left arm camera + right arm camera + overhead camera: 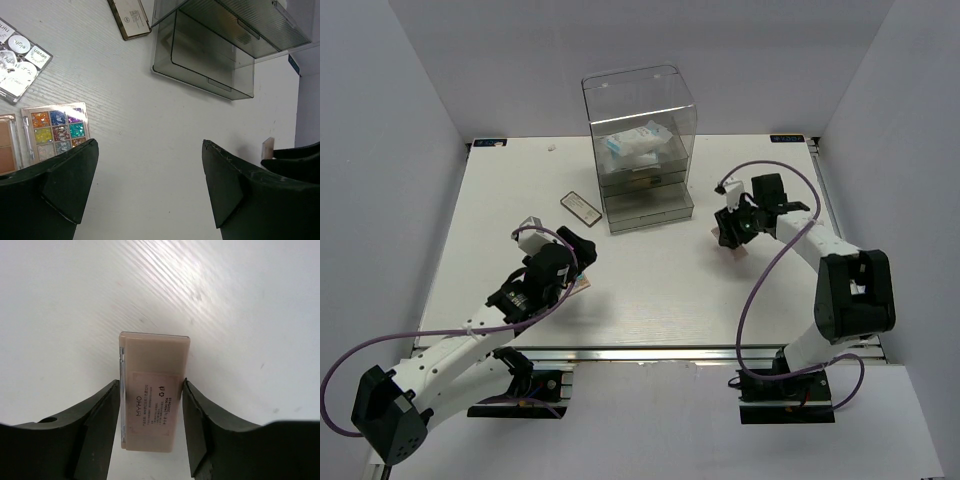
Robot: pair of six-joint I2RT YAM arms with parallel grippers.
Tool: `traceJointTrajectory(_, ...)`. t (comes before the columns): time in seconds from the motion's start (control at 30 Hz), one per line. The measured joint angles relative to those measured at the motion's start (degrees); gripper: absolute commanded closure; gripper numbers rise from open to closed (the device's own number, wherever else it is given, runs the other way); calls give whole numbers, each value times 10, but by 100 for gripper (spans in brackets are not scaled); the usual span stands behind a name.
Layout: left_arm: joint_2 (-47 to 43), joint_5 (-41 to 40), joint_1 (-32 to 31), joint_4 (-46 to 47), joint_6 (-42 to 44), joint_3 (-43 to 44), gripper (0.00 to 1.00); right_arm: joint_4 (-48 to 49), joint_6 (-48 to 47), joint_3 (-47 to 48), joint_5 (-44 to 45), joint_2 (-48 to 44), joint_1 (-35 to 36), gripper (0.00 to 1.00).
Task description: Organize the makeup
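My right gripper (150, 385) is shut on a pale pink flat palette (152, 360), its fingers pressing both long sides; the palette is low over the white table. In the top view this gripper (730, 235) is right of the drawer box. My left gripper (149, 150) is open and empty above bare table. To its left lie a multicoloured palette (57, 132), a white-grid palette (17, 60) and a peach palette (6, 150). A dark-framed flat case (130, 17) lies near the box, also in the top view (582, 206). A white-and-blue packet (638, 145) sits inside the box. No brown bottle shows.
The tall clear acrylic drawer box (640, 150) stands at the back centre, with its lowest drawer pulled out toward the arms (210, 55). White walls close in the table on the left, right and back. Purple cables loop beside both arms.
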Motion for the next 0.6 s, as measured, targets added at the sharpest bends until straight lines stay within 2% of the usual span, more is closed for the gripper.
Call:
traceJointTrajectory(0.13, 5, 8, 11, 0, -4, 0, 7, -5, -95, 46, -90, -38, 14, 100)
traceJointTrajectory(0.23, 7, 14, 21, 0, -4, 0, 7, 10, -162, 80, -119, -50, 49, 100)
traceJointTrajectory(0.43, 15, 32, 37, 0, -3, 0, 7, 86, -286, 89, -105, -35, 162, 100)
traceJointTrajectory(0.6, 17, 43, 42, -7, -3, 0, 7, 157, -363, 115, -60, 38, 214, 100)
